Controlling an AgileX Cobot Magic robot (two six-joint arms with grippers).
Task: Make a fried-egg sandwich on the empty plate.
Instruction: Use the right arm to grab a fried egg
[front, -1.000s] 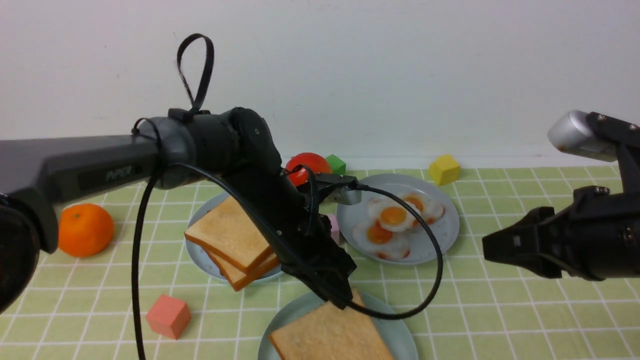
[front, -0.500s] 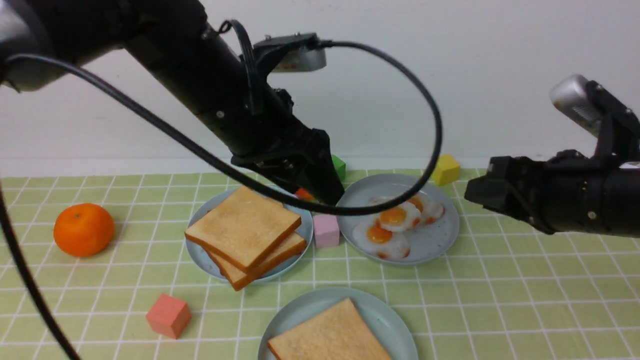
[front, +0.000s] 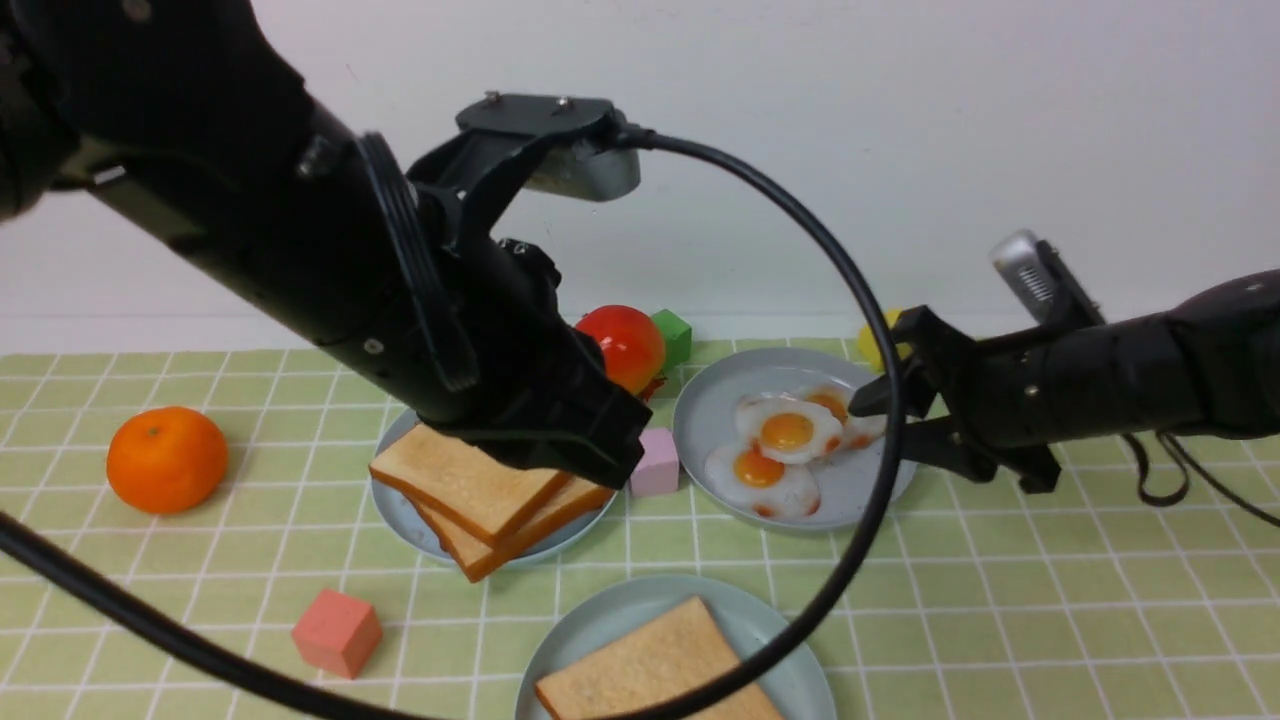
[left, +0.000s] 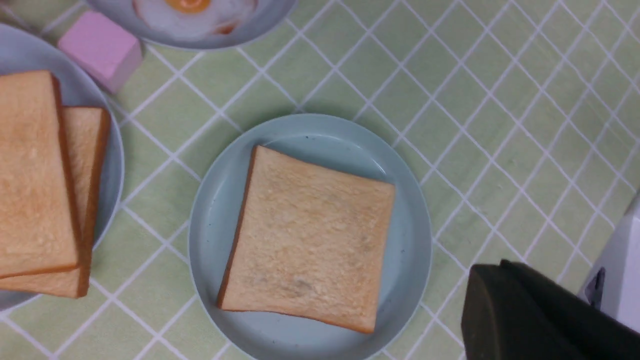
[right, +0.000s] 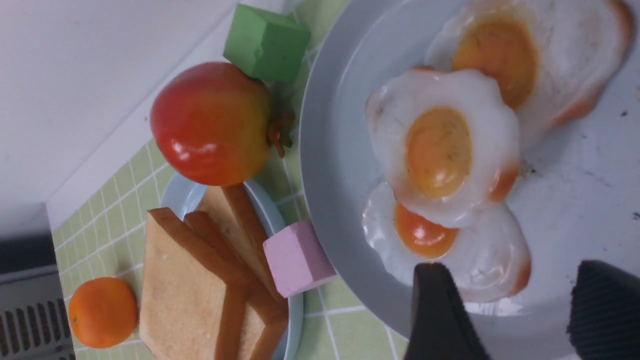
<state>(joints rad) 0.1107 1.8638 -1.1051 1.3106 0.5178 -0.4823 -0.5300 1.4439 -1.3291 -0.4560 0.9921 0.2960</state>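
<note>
The pale mint plate (front: 585, 640) (left: 212, 235) at the table's front bears one toast slice (front: 655, 670) (left: 310, 235). My left gripper (front: 608, 458) (left: 487, 285) is shut and holds nothing. It hangs raised above the table, and the left wrist view looks down on that plate. My right gripper (front: 880, 425) (right: 520, 300) is open over the near rim of a grey-blue plate (front: 875, 480) (right: 340, 165). That plate holds three fried eggs (front: 785, 430) (right: 440, 150). One finger (right: 435, 310) overlaps the edge of the lowest egg (right: 450, 255).
A second grey-blue plate (front: 395, 505) carries two stacked toast slices (front: 465, 480) (left: 35, 165) (right: 190, 285). A pink cube (front: 655, 462) sits between the plates. An orange (front: 167, 458), a salmon cube (front: 337, 632), a red fruit (front: 625, 345), a green cube (front: 672, 335) and a part-hidden yellow cube (front: 868, 345) stand around.
My left gripper let go of the toast on the front plate, rose away and shut. My right arm swung left and down to the egg plate with its jaws spreading wider.
</note>
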